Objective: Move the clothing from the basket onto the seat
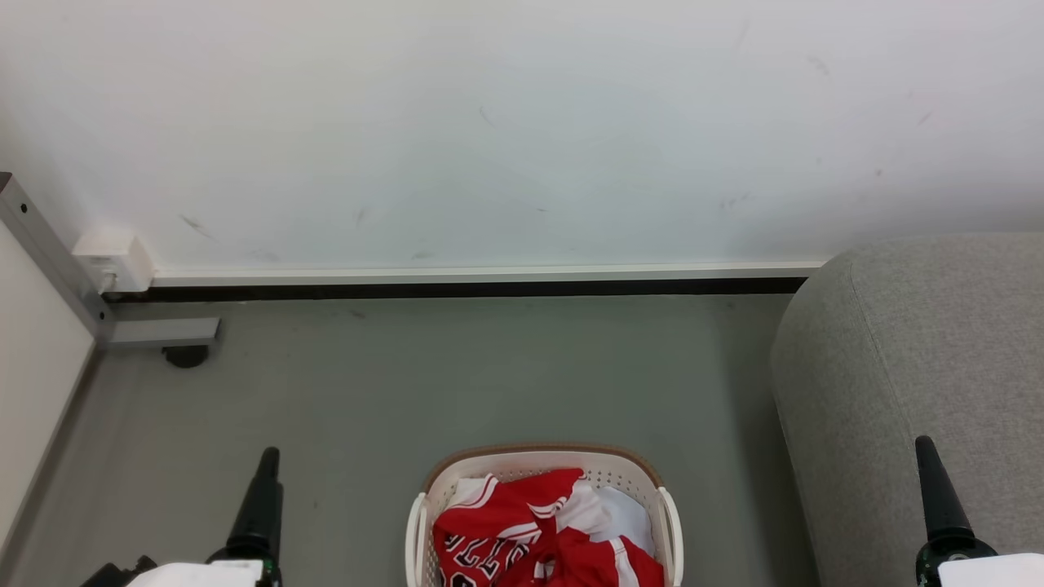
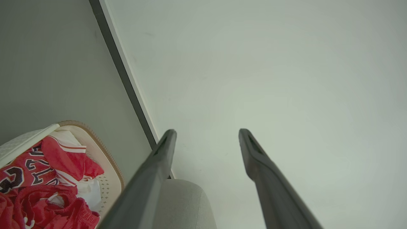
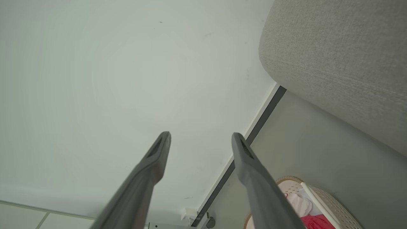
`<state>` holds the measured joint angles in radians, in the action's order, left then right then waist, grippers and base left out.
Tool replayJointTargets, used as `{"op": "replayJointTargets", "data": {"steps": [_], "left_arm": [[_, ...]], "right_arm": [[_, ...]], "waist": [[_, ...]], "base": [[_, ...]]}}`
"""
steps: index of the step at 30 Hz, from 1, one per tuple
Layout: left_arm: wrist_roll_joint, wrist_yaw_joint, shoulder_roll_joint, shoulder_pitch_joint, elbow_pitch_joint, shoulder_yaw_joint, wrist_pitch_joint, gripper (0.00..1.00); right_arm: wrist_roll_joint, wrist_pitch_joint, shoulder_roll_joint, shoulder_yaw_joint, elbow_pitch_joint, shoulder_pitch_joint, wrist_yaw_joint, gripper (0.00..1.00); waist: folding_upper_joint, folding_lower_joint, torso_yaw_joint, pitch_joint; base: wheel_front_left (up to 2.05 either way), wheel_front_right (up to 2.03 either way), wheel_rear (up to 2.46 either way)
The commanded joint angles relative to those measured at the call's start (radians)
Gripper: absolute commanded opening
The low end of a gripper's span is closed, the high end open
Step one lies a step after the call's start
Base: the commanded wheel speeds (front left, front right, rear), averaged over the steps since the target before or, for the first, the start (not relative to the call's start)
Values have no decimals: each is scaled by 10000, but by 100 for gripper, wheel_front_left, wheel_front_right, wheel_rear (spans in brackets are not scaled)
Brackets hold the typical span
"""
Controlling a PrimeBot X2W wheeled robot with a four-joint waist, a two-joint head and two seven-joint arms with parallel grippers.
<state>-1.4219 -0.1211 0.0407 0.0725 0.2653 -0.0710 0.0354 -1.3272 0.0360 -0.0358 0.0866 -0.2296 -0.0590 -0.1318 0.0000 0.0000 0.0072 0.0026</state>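
Near, on either side, the left gripper (image 2: 206, 133) and right gripper (image 3: 200, 136) hover spread and empty. Between them the clothing (image 1: 522, 530) lies heaped in the basket (image 1: 538, 450), with the seat (image 1: 913, 350) at right. A deep pinch on a bunched fold, clear of the rim, should serve best.

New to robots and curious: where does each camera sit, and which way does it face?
Head view: on the head, looking forward and down at floor, wall, basket of clothing, seat; left hand and right hand show low.
Left wrist view: on the left wrist, facing the wall along its open fingers; basket lower left.
Right wrist view: on the right wrist, facing the wall along its open fingers; seat upper right.
Shared: all three show basket and seat.
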Motion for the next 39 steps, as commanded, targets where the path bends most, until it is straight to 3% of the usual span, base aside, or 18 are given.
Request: {"op": "replayJointTargets", "data": {"steps": [1, 7, 39], "left_arm": [[647, 73, 69, 50, -211, 32, -124, 100], [1833, 218, 75, -56, -357, 131, -378, 100], [6145, 462, 101, -414, -738, 767, -1474, 100]], "right_arm": [[731, -127, -118, -75, 253, -77, 3, 100], [2146, -383, -146, -256, 363, -11, 4, 100], [6606, -1466, -144, -652, 627, 266, 9, 100]], "waist": [[0, 0, 6, -2], [0, 0, 22, -14], [0, 0, 122, -59]], "base": [[0, 0, 0], [0, 0, 0], [0, 0, 0]]}}
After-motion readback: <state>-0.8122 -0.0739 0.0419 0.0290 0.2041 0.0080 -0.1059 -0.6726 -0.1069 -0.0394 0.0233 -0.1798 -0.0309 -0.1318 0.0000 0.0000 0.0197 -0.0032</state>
